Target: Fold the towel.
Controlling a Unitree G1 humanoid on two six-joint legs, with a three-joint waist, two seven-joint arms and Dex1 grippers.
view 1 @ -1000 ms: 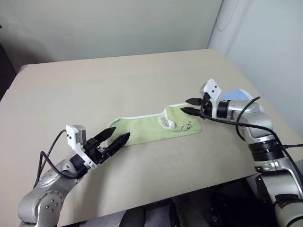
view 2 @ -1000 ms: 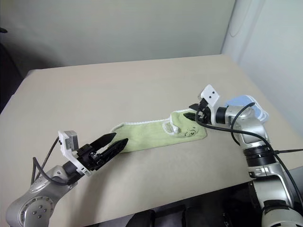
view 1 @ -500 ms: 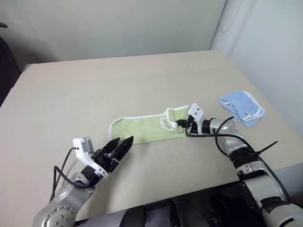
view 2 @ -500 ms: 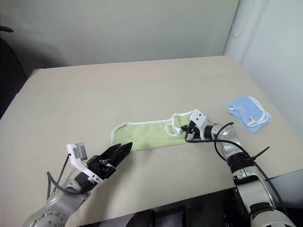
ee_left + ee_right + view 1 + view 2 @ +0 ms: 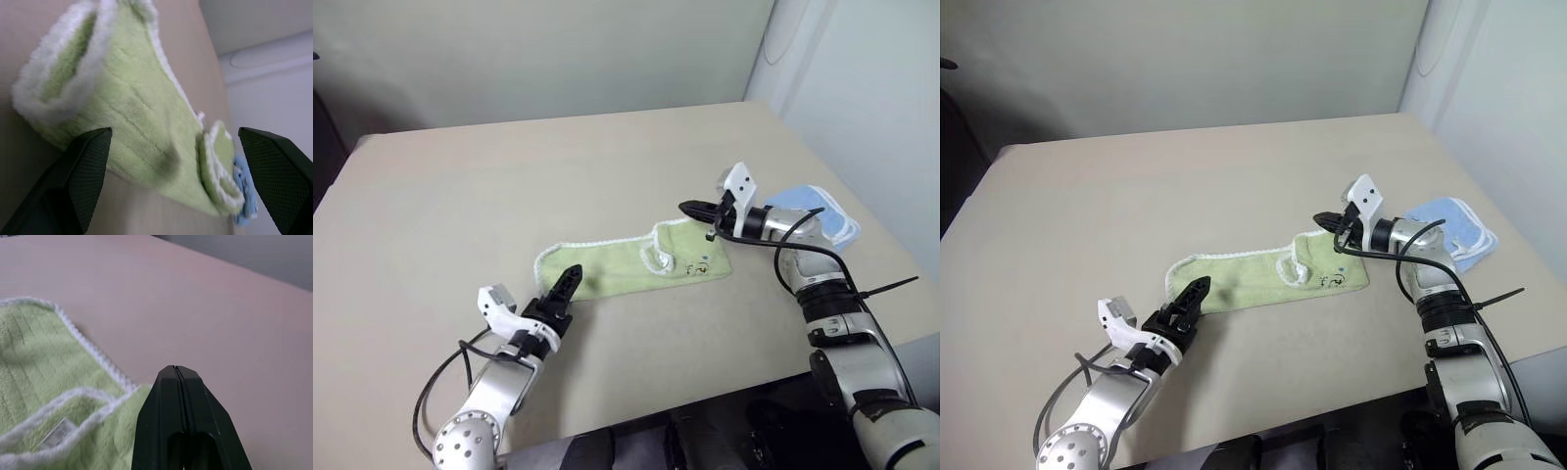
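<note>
The light-green towel (image 5: 626,262) lies on the table as a long strip, with a flap turned over at its right end and a small dark mark (image 5: 702,262) near that corner. My left gripper (image 5: 570,279) is open, low over the table at the towel's near left end; in the left wrist view the towel (image 5: 132,107) spreads between its two fingers. My right gripper (image 5: 690,208) hovers shut and empty just above the towel's far right corner. Its fingertips (image 5: 176,368) press together over the white-edged flap (image 5: 73,406).
A light blue cloth (image 5: 815,209) with white trim lies at the table's right edge, behind my right forearm. The beige table (image 5: 509,166) stretches bare behind the towel to a wall. Its front edge runs close below my left arm.
My right gripper has shut, dipped to the towel's folded end, then risen again holding nothing. My left gripper has rolled and sunk closer to the towel's left end.
</note>
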